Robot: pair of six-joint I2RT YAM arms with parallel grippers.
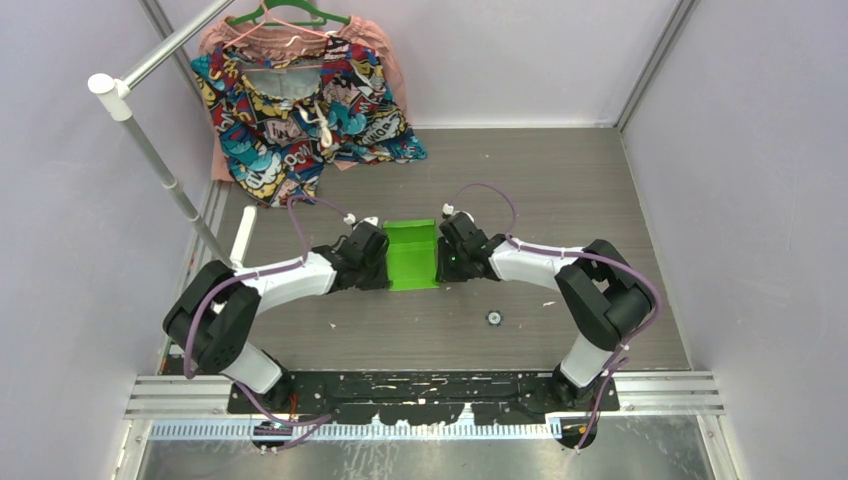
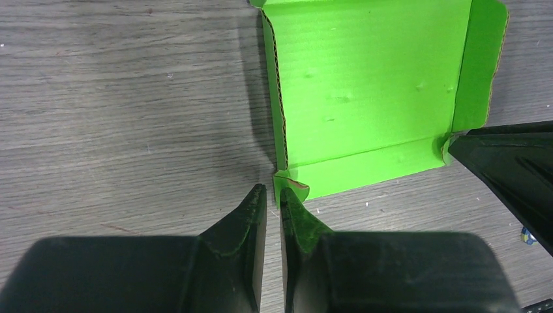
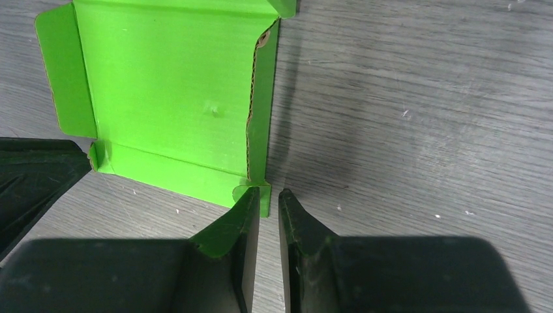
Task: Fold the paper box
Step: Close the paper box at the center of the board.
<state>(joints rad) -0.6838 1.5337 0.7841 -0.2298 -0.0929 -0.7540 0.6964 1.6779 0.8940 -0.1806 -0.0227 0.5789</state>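
Paper box (image 1: 411,255): lime-green card, open side up, on the tabletop (image 2: 117,117), directly between the two claws. Side walls are raised, showing corrugated cut edges.

Left claw (image 2: 270,195): fingers drawn nearly together with a thin slit between them. The box's near corner sits right at the fingertips, its small tab touching one tip; the rest of the box runs ahead and toward the other claw. Cannot tell whether card is actually pinched.

Right claw (image 3: 269,199): the same narrow slit. The near end of the adjacent side wall stands in it, against the box-side finger, with a sliver of tabletop showing on the other side. Cannot tell if clamped.

Each claw's wrist view shows the other claw at the opposite near corner.

Patterned garment (image 1: 300,110) hangs well beyond both claws.
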